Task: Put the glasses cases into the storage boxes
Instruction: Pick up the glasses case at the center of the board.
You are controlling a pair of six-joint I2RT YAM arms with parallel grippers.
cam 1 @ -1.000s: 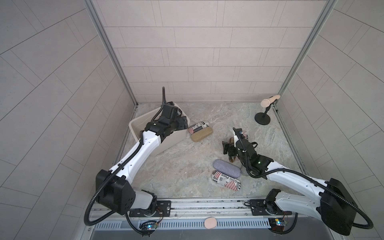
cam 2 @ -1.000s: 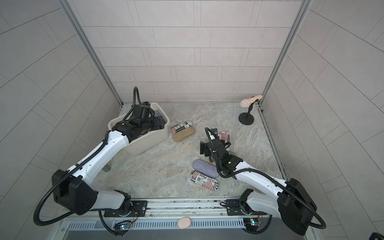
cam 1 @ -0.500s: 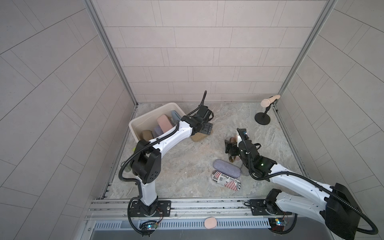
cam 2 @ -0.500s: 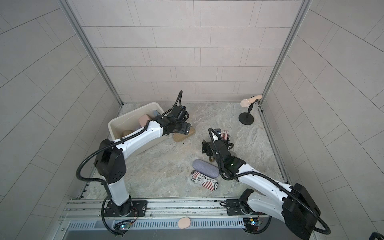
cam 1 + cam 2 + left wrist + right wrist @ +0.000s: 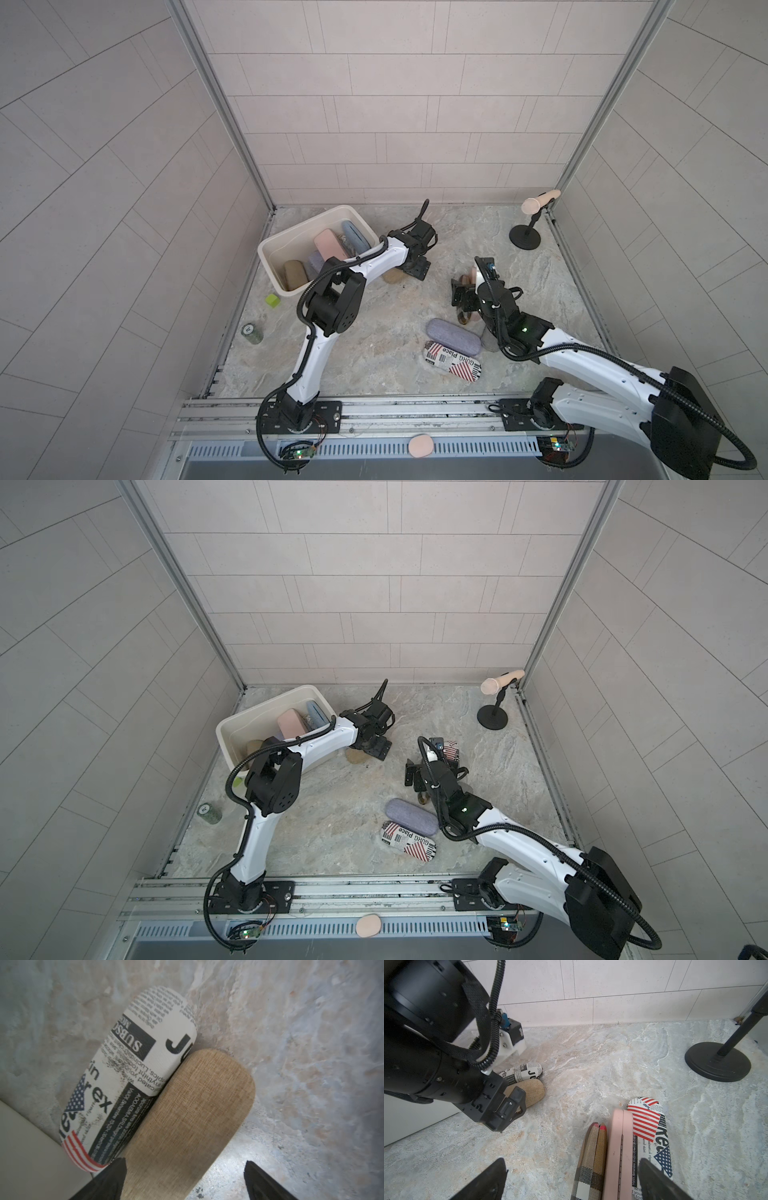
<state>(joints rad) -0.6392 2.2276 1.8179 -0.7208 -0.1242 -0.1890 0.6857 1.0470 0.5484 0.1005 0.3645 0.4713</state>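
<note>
Pale tiled walls (image 5: 395,104); mottled grey-beige stone floor (image 5: 374,332); soft, even light.

Coarse woven cloth, burlap-like and matt, covers the tan rounded oblong case (image 5: 187,1115). The newspaper-print oblong case (image 5: 133,1068) looks smooth, with a fine pebbled grain. The marbled grey-beige desk (image 5: 311,1053) reads as smooth, slightly glossy stone. The pink oblong case (image 5: 618,1147) is smooth and satiny, and the plaid oblong case (image 5: 591,1153) shows woven fabric. The cream rectangular plastic bin (image 5: 286,245) is smooth, softly sheened.
</note>
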